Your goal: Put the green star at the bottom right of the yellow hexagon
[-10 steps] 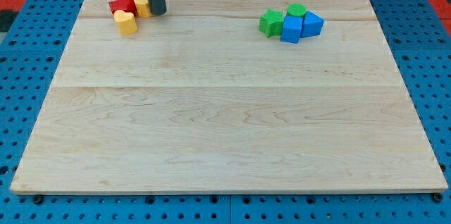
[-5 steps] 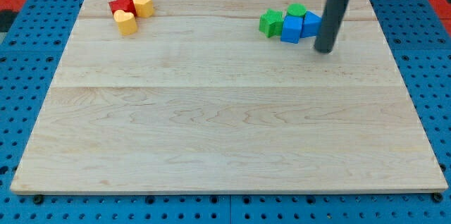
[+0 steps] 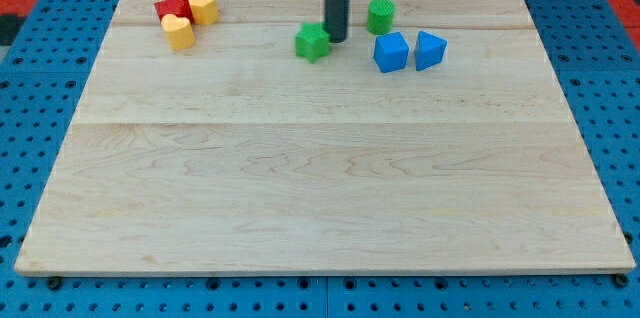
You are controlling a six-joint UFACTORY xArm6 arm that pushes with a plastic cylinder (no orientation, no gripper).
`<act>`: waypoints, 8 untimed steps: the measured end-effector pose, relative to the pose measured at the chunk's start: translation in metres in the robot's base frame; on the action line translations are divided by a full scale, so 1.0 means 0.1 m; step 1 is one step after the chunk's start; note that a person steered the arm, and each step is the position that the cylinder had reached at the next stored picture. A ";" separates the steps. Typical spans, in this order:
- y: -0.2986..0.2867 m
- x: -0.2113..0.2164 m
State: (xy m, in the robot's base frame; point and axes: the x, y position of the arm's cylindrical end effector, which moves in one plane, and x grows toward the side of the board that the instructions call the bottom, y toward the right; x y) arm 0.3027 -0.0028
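Just right of the green star [image 3: 313, 42] stands my tip [image 3: 337, 39], touching it; I carry no claw, so nothing is grasped.

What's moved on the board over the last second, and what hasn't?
My tip crossed from the red-yellow cluster to the view's right, then came back left and pushed the green star leftward out of its cluster. The green cylinder, blue cube and blue triangular block got scattered apart. The yellow hexagon, yellow heart and red blocks stayed put.
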 end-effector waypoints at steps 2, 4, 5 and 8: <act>-0.38 0.37; -0.55 -0.17; -0.26 -0.23; -0.99 -0.33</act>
State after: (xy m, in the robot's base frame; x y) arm 0.2700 -0.1022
